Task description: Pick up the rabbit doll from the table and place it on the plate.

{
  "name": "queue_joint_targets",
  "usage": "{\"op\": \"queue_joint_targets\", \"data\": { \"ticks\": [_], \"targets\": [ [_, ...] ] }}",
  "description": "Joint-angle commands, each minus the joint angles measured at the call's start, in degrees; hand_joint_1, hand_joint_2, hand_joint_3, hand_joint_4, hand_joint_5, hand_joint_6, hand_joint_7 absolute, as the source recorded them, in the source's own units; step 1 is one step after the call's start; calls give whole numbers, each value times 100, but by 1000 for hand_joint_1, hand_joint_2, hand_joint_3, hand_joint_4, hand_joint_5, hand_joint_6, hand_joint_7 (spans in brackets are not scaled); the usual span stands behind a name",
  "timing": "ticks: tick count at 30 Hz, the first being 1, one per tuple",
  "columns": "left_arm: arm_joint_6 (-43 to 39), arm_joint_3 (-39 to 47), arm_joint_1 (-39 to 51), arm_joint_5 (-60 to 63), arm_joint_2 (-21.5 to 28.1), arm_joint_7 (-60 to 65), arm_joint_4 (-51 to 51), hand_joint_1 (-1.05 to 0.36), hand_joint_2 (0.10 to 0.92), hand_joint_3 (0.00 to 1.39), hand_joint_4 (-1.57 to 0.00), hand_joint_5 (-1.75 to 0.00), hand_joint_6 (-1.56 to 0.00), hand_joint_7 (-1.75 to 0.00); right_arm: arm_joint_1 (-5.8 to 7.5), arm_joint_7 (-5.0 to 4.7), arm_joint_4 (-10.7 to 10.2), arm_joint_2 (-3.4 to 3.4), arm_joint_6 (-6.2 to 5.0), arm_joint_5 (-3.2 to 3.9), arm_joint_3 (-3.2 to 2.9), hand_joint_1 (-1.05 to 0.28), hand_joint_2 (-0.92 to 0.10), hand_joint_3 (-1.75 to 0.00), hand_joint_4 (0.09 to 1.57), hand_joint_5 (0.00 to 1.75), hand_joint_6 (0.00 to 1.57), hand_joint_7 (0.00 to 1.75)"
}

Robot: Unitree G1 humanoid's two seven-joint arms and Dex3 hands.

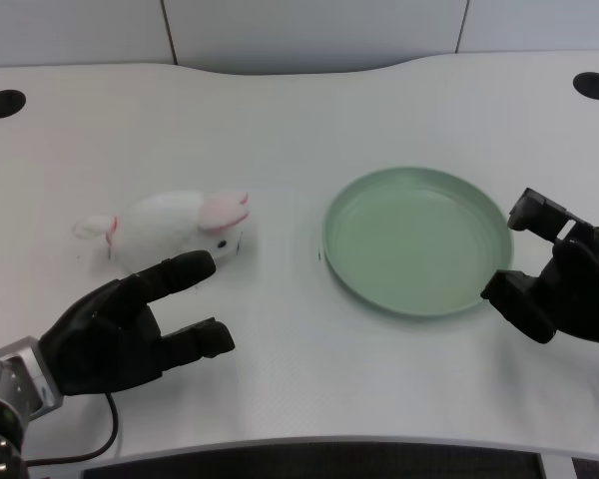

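A white rabbit doll with pink ears lies on its side on the white table, left of centre. A pale green plate sits to its right with nothing on it. My left hand is at the lower left, just in front of the doll, its black fingers spread and holding nothing. One fingertip reaches close to the doll's head; whether it touches I cannot tell. My right hand hovers at the plate's right rim.
Two round black cable holes sit at the table's far corners, one on the left and one on the right. The table's front edge runs just below my hands.
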Motion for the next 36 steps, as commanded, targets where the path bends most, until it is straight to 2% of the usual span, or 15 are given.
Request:
{"op": "queue_joint_targets", "data": {
  "ticks": [1, 3, 6, 9, 12, 15, 19, 22, 28, 30, 34, 36],
  "targets": [
    [-9, -4, 1, 66, 114, -29, -12, -583, 878, 0, -691, -764, -825, -262, -35, 7, -9, -48, 14, 14, -19, -682, -913, -4, 1086, 1746, 861, 1746],
    [-47, -7, 5, 70, 111, -33, -18, -591, 882, 3, -693, -757, -822, -253, -34, 56, -7, -48, 3, 19, -22, -675, -918, -8, 1080, 1746, 848, 1746],
    [19, -9, -5, 67, 118, -37, -9, -579, 886, 4, -688, -751, -818, -245, -21, -21, -25, -50, -35, -7, -5, -663, -916, -7, 1070, 1746, 842, 1746],
    [11, -9, -8, 66, 119, -59, -9, -580, 890, 4, -688, -760, -820, -247, -32, -17, -18, -58, 0, -24, 11, -655, -913, -5, 1065, 1746, 839, 1746],
    [-28, 0, -4, 56, 114, -91, -12, -584, 901, 5, -675, -790, -816, -263, -24, -30, -16, -52, -33, -18, -5, -637, -912, -4, 1058, 1746, 835, 1746],
    [6, 5, -10, 54, 120, -79, -2, -587, 893, 1, -671, -804, -811, -270, -22, -24, -25, -47, -77, -28, 4, -654, -917, -6, 1053, 1746, 827, 1746],
    [49, 27, -11, 33, 125, -71, 0, -587, 883, 0, -675, -796, -815, -272, -11, -78, -39, -43, -89, -25, 1, -654, -920, -7, 1050, 1746, 818, 1746],
    [-36, 46, 3, 22, 119, -66, -21, -581, 898, 2, -614, -905, -782, -323, -11, -95, -42, -50, -82, -37, 15, -643, -918, -4, 1049, 1746, 815, 1746],
    [144, 72, -23, 2, 118, -76, 3, -571, 885, 0, -571, -976, -738, -386, -32, -4, -9, -48, -20, -4, -5, -662, -914, -2, 1047, 1746, 808, 1740],
    [148, 64, -25, 14, 122, -69, -2, -574, 878, 0, -572, -975, -736, -398, -32, 16, -10, -45, -33, -5, -5, -668, -916, -4, 1049, 1746, 817, 1743],
    [202, 81, -43, -5, 144, -54, -18, -586, 862, 0, -594, -937, -720, -458, -30, -71, -30, -54, -79, -40, 16, -664, -919, -5, 1055, 1746, 846, 1746],
    [172, 138, -55, -66, 142, -72, -56, -597, 869, 3, -603, -933, -744, -445, -35, -81, -30, -57, -50, -21, 0, -648, -919, -5, 1054, 1746, 824, 1741]
  ]
}}
